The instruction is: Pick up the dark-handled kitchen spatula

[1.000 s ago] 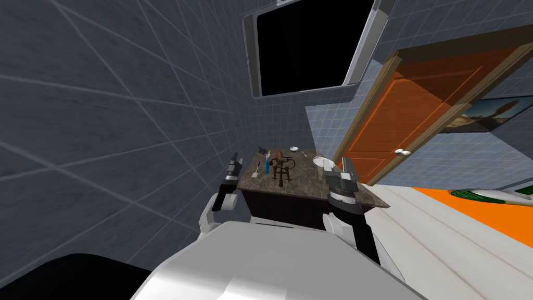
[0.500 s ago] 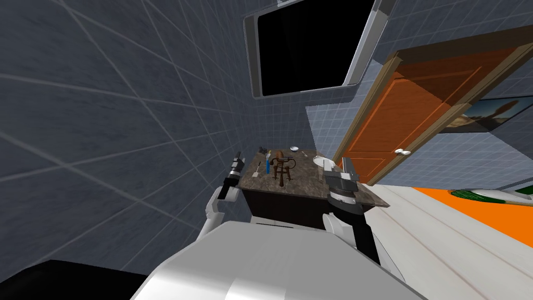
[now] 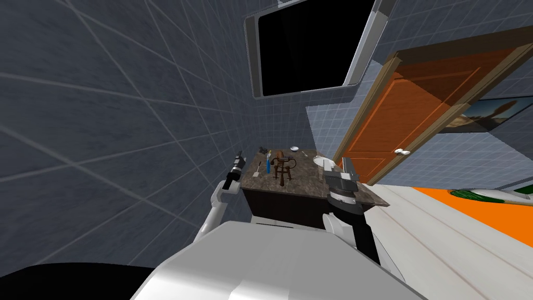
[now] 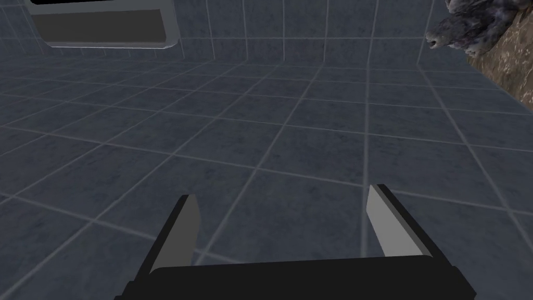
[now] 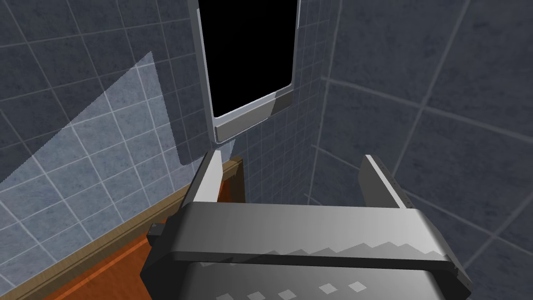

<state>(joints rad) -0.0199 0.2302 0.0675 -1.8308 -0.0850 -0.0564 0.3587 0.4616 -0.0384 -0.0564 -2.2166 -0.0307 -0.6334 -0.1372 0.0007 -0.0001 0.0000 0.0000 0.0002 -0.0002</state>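
1. The spatula lies flat on the bench, close to its left edge. Its dark handle points toward the back wall and its pale blade toward you.
2. The left end effector hangs just off the bench's left edge, near the spatula but not over it. It is wide open and empty, and its wrist view looks at the tiled wall with the bench's corner to one side.
3. The step in hand looks like the reach. You probably need to swing it over the bench, tip it down and straddle the handle crosswise. The spatula is thin and flat, so go low before closing.
4. A blue-handled thing lies just beside the spatula on the inner side, so keep the inner finger clear of it. A brown stand rises next to that and could snag the wrist.
5. A dark lumpy thing sits at the back left corner. A white bowl is well apart on the right.
6. The right end effector is over the bench's right part, wide open and empty.
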